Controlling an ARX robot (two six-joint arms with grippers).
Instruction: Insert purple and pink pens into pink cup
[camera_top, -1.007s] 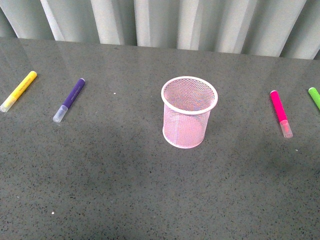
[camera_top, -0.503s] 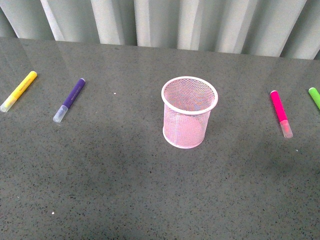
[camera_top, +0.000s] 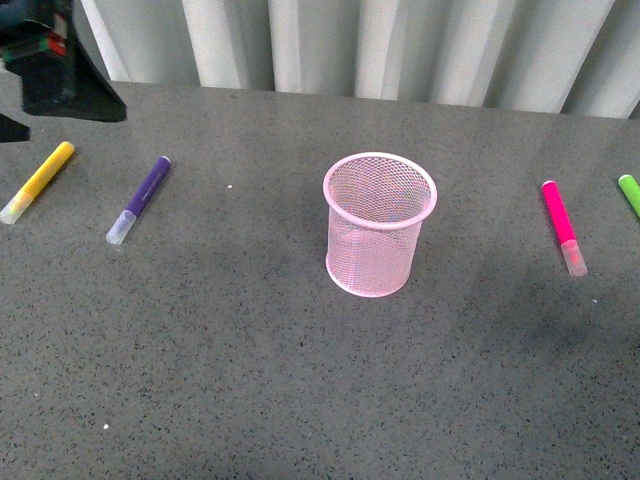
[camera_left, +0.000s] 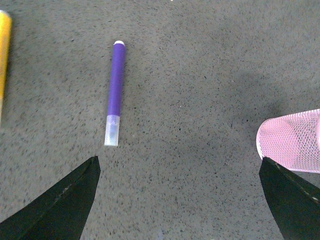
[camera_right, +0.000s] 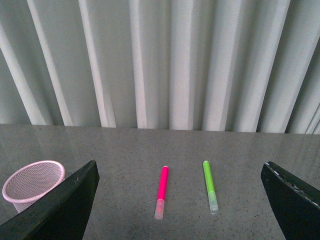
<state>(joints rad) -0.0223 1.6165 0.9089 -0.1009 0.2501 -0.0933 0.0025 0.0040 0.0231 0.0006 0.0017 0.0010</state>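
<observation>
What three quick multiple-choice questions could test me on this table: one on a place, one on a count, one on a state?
1. In the front view, where does the purple pen lie?
A) left of the pink cup
B) right of it
C) inside it

2. How many pens lie on the table?
A) two
B) four
C) six

3. How does the pink cup stand?
A) tipped over
B) upright with pens in it
C) upright with no pen in it

Answers:
1 A: it lies flat on the table, well to the left of the cup.
2 B: there are the yellow pen, the purple pen, the pink pen and the green pen.
3 C: its rim faces up and all four pens lie outside it.
</observation>
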